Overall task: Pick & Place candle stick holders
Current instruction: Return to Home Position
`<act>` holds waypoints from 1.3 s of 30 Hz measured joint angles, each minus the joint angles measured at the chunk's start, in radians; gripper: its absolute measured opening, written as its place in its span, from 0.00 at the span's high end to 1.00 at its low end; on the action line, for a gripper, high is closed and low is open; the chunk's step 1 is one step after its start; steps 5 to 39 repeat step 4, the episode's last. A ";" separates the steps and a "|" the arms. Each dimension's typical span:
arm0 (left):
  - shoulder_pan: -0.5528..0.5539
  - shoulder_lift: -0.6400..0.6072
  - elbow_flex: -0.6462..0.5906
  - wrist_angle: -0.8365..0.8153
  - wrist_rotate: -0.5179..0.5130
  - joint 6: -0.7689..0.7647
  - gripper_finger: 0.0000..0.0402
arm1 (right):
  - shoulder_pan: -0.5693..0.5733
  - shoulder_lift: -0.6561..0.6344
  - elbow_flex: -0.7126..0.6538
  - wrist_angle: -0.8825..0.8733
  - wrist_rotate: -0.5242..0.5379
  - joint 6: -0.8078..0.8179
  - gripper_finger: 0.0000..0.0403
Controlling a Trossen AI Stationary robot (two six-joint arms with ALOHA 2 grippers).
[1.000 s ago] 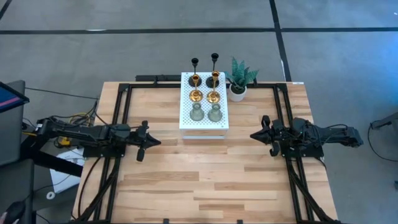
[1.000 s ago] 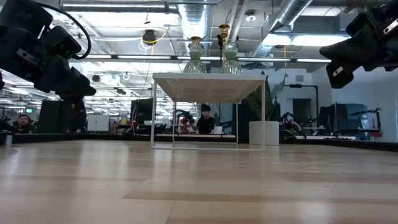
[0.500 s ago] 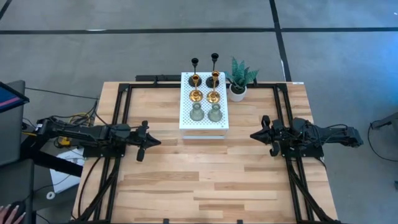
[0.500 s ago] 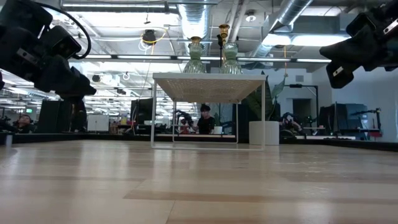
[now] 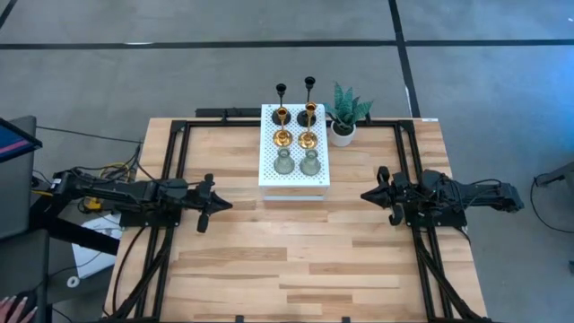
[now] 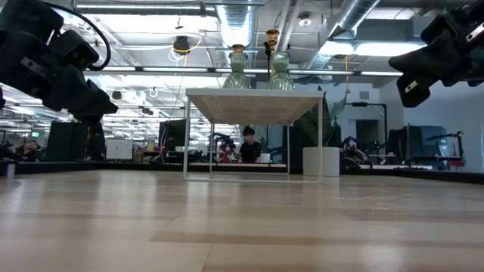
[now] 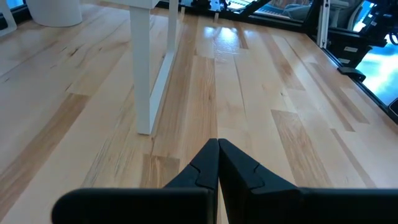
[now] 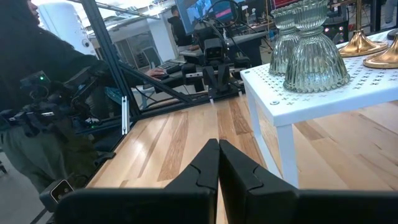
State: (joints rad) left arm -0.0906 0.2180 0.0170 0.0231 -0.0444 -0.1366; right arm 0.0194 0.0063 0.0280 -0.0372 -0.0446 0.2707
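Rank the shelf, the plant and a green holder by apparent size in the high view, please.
Largest: shelf.
Then: plant.
Smallest: green holder; the other green holder looks the same size.

Shelf: you've got no lettering to read on it.
Screen: lit at the table's left, nothing you can make out.
Room screens: glowing, too blurred for you to read.

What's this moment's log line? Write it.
left claw: shut, table left | right claw: shut, table right | six candle holders: on white shelf
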 joint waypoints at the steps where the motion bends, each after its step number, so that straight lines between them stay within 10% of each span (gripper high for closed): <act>1: 0.000 0.000 0.000 0.000 0.000 0.000 0.98 | 0.000 0.000 0.000 0.000 0.000 0.000 1.00; 39: 0.000 0.000 0.000 0.001 0.000 0.000 0.98 | 0.000 0.000 0.000 0.000 0.000 0.000 1.00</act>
